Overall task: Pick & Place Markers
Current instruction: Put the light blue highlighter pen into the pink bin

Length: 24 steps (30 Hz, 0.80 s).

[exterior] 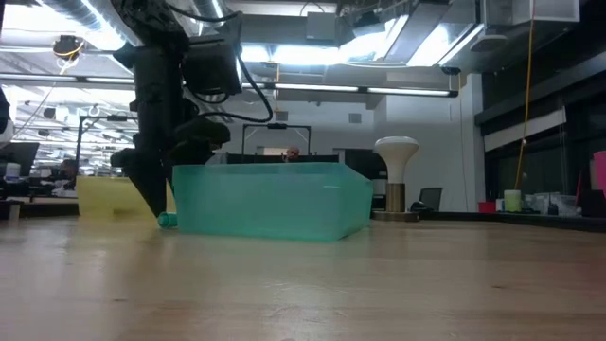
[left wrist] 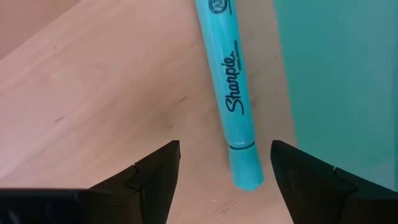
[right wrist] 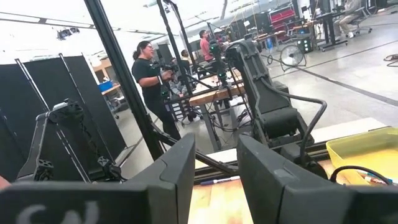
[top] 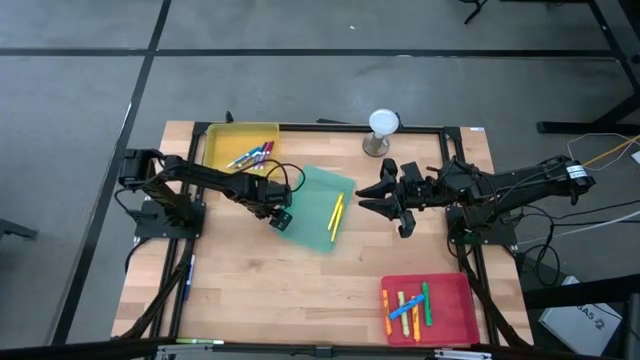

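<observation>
Two dark, jointed arms with black cables looping along them, each ending in a black two-fingered claw.

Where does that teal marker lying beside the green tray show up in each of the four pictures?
High view: the teal marker lies at the green tray's left edge, under the left hand.
Low view: only its tip shows, at the tray's left foot.
Left wrist view: the marker lies between the open fingers, on bare wood.
Right wrist view: not in it.
Shared landmark: the green tray's edge.
</observation>
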Motion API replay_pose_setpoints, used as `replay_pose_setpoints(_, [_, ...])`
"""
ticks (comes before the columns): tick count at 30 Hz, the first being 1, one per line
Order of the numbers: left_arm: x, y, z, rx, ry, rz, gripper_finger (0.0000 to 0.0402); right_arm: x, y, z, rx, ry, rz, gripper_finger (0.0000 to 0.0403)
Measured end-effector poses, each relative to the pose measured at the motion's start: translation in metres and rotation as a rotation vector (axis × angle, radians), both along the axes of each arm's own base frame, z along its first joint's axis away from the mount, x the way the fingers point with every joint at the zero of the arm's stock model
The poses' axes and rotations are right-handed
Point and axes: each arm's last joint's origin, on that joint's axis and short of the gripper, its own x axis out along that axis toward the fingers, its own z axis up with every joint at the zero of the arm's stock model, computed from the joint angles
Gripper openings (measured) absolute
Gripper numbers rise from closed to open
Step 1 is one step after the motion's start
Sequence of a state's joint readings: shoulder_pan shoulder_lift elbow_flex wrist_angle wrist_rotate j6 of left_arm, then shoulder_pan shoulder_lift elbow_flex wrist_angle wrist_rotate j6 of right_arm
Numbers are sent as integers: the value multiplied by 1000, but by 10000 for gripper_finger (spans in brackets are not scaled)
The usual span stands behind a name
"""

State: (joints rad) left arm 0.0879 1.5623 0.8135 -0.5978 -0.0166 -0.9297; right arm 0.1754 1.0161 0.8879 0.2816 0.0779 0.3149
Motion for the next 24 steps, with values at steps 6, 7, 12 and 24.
replay_pose_setpoints(6, [-6,0,-1,2,63,19,244,0,0,2,4,-23,-1,116])
replay_pose_setpoints(7, [-8,-1,-2,2,82,19,244,0,0,3,5,-27,-1,116])
replay_pose_setpoints(12, [-9,-1,2,25,77,20,244,-1,0,4,4,-46,-2,116])
replay_pose_setpoints(24, [-8,3,0,106,92,-47,244,-1,0,5,9,-51,-1,116])
